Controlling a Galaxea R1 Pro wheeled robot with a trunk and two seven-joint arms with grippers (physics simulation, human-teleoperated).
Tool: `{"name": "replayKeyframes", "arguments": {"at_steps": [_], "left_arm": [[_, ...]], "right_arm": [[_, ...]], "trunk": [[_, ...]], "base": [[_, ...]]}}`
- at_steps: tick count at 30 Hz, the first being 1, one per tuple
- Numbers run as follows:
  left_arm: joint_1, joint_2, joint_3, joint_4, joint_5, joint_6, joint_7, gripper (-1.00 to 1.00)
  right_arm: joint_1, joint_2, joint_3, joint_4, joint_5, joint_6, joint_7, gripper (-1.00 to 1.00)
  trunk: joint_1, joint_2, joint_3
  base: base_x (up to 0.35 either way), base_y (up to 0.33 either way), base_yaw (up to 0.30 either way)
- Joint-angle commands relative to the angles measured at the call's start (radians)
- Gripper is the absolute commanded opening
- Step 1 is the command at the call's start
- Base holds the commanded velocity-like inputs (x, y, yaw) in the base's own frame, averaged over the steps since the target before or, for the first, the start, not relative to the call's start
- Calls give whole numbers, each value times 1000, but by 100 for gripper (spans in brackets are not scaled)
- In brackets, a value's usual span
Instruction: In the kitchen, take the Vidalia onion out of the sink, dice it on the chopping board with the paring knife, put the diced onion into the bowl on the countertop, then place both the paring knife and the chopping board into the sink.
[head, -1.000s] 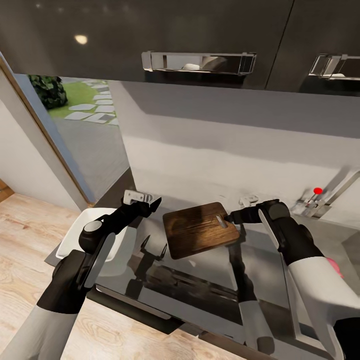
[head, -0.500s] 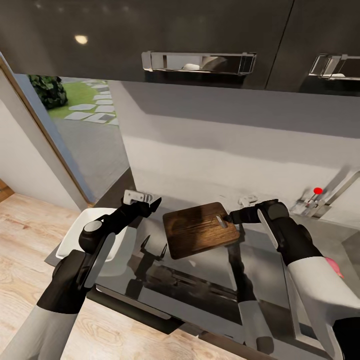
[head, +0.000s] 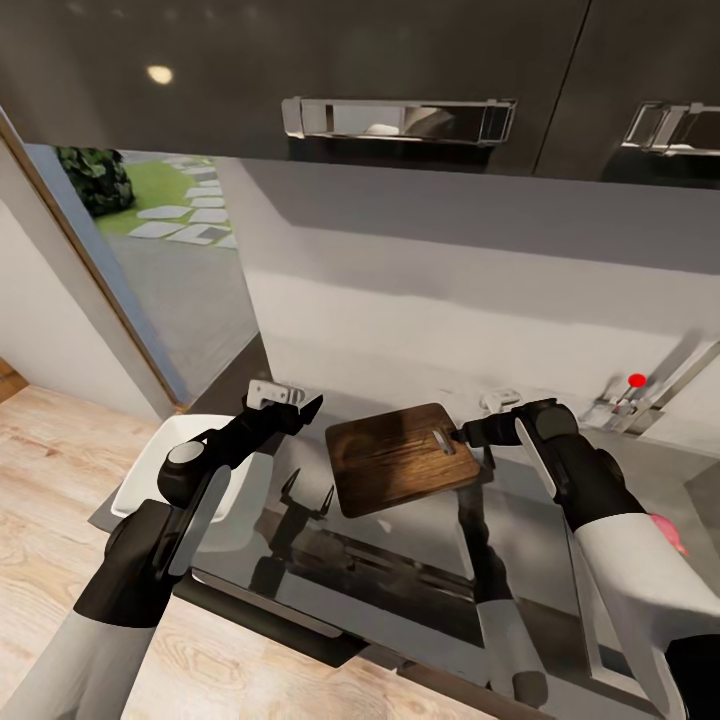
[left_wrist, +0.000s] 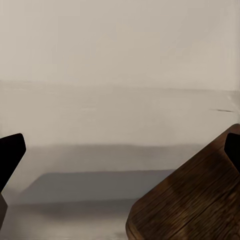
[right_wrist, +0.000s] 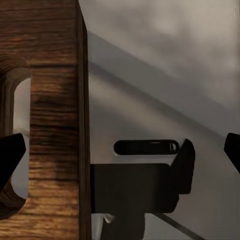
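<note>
Grey bench (head: 640, 490) runs under dark cabinets. Right pincer (head: 462, 437) reaches the chopping board's (head: 400, 458) slot end; whether it has closed on it I cannot tell. Left pincer (head: 300, 405) hangs spread and empty beside the white bowl (head: 150, 465). Judging by this, the board's move to the sink remains. No readable writing.

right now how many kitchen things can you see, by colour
brown: 1, the dark brown wooden chopping board
white: 1, the white shallow square-rimmed bowl
pinkish-red: 1, the small rounded pinkish-red onion
chrome: 1, the angular chrome tap with a red dot
total: 4
</note>
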Motion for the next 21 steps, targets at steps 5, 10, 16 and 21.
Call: {"name": "replayKeyframes", "arguments": {"at_steps": [5, 10, 16, 21], "left_arm": [[-1, 1, 0, -1, 6, 6, 0, 100], [-1, 1, 0, -1, 6, 6, 0, 100], [-1, 1, 0, -1, 6, 6, 0, 100], [-1, 1, 0, -1, 6, 6, 0, 100]], "right_arm": [[-1, -1, 2, -1, 2, 4, 2, 100], [-1, -1, 2, -1, 2, 4, 2, 100], [-1, -1, 2, -1, 0, 4, 2, 100], [-1, -1, 2, -1, 0, 4, 2, 100]], "trunk": [[1, -2, -4], [1, -2, -6], [1, -2, -7], [1, -2, -7]], "base": [[0, 0, 0], [0, 0, 0], [0, 0, 0], [0, 0, 0]]}}
